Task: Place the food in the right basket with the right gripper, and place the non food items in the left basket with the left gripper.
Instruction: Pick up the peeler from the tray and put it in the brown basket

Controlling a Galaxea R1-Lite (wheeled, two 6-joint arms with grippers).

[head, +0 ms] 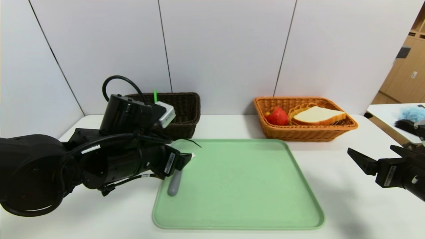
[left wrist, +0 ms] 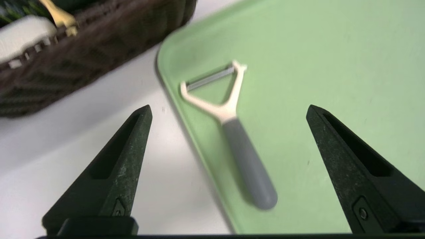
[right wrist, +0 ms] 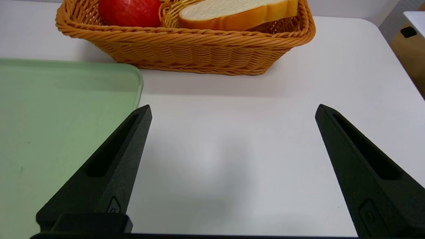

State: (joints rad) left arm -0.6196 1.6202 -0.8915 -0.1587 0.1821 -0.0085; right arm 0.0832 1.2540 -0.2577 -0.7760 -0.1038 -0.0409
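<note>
A peeler (head: 174, 184) with a grey handle and a white head lies at the left edge of the green tray (head: 239, 186). My left gripper (head: 187, 157) hangs open just over it. In the left wrist view the peeler (left wrist: 245, 159) lies between and below the spread fingers of that gripper (left wrist: 229, 108), untouched. My right gripper (head: 370, 148) is open and empty over the bare table right of the tray, as the right wrist view (right wrist: 233, 106) shows. The orange right basket (head: 298, 132) holds a red apple (head: 277, 116) and a bread slice (head: 318, 115).
The dark brown left basket (head: 182, 113) stands behind the tray's left corner, with a green stick (head: 154, 96) and a white object (left wrist: 23, 36) in it. A second table at far right carries a blue fluffy thing (head: 411, 113). A wall closes the back.
</note>
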